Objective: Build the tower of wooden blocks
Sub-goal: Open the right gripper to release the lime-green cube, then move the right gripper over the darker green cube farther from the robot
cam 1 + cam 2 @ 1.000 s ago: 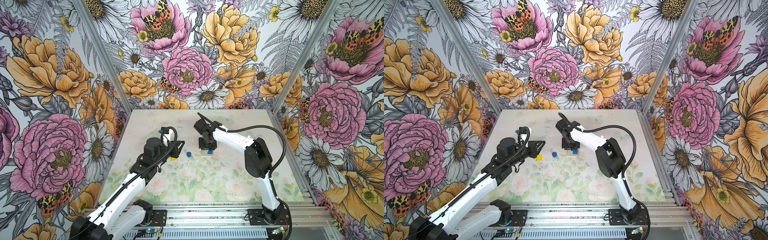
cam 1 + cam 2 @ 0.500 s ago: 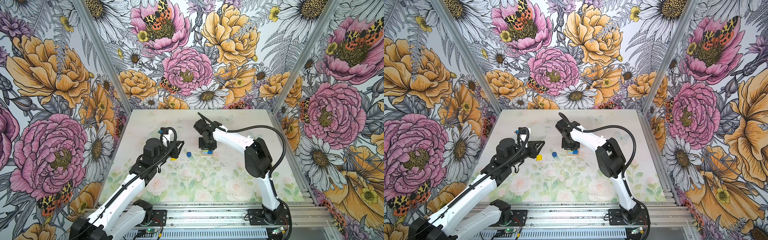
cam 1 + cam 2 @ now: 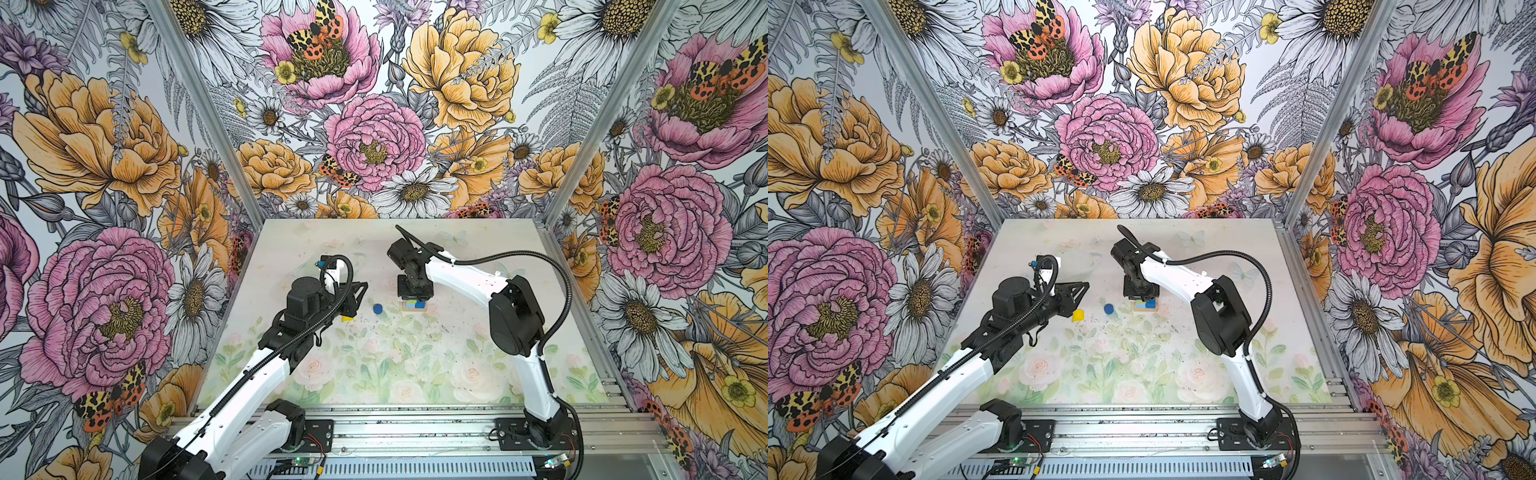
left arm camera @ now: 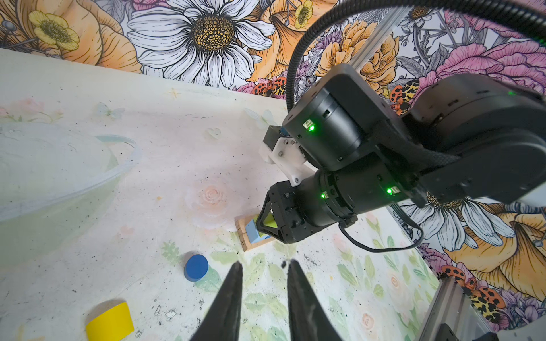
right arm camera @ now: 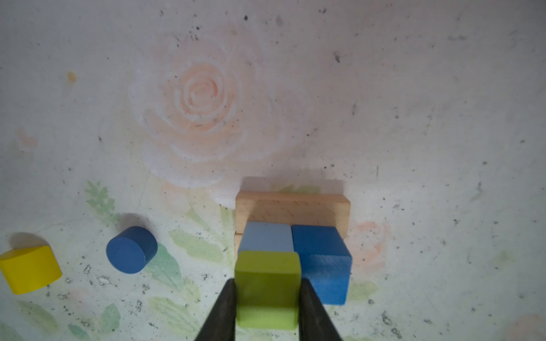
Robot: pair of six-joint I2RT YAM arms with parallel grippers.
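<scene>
Green cube (image 5: pixel 266 271) pinched in right claw (image 5: pixel 267 288), parked over the stack (image 3: pixel 414 305); no visible shift from a second ago.

So placement still pending. Narrow grip on the cube, directly above light blue cube (image 5: pixel 267 237); touching or not, cannot tell. Just beside the claw tip, dark blue cube (image 5: pixel 322 259). Both cubes seated on tan bar (image 5: pixel 291 209), second bar mostly hidden beneath. Off to the claw's side on the table (image 5: pixel 413 118), loose: blue cylinder (image 5: pixel 130 251) nearer, yellow half-round (image 5: pixel 29 268) farther, both clear of the drop. Left claw (image 4: pixel 264 264) empty, narrow gap, hovering short of the cylinder, pointed at the stack, not blocking. No sign of a second green cube.
</scene>
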